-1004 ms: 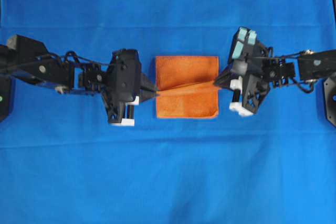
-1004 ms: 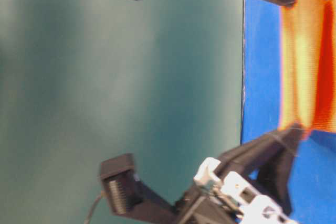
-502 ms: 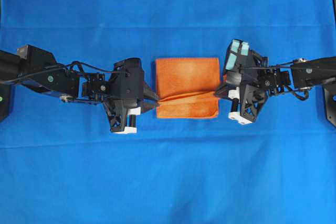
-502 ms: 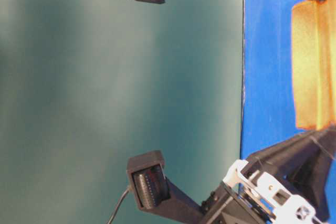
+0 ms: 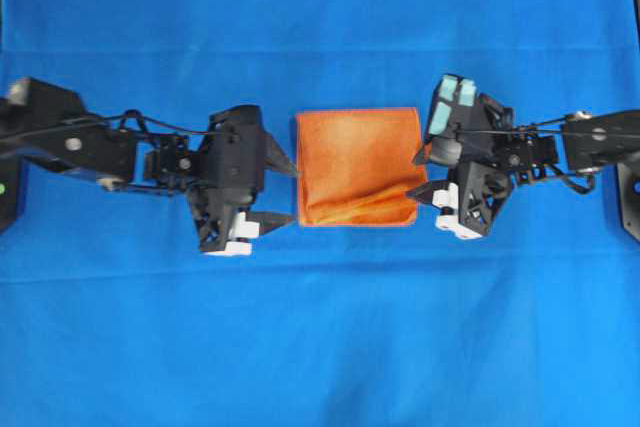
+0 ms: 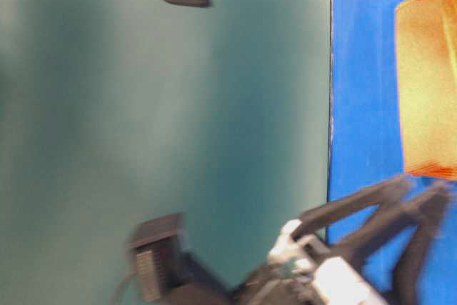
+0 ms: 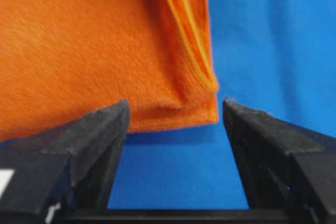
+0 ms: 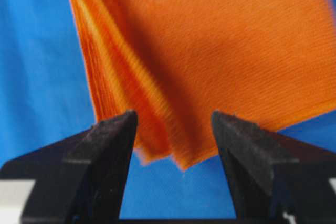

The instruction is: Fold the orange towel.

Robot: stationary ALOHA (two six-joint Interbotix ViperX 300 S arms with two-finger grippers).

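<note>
The left gripper (image 5: 283,192) has its fingers spread with nothing between them, sitting just off the left edge of the orange towel (image 5: 358,165), and the right gripper (image 5: 421,174) stands likewise parted and empty just beside the opposite edge. Between them the towel lies in the middle of the blue table cover (image 5: 320,337), already doubled over: the left wrist view shows stacked hems at the near corner (image 7: 205,85), and the right wrist view shows several layers fanned apart along the edge nearest that gripper (image 8: 126,108). A shallow ridge runs across the lower part of the cloth in the overhead view, so the top layer hasn't settled flat. From where I stand it looks light and floppy, a thin nubby cloth that will sag and drape the moment it's lifted and won't hold a crease on its own. The weave looks grippy rather than slick, so I'd expect the pads to keep hold of it, though the layers may slide against each other. If another fold is wanted, I'd judge the best hold is at the corners or along the hem, pinching every layer at once, since a bite on only the top sheet would likely peel the fold open. The table-level view is too blurred to add much.
</note>
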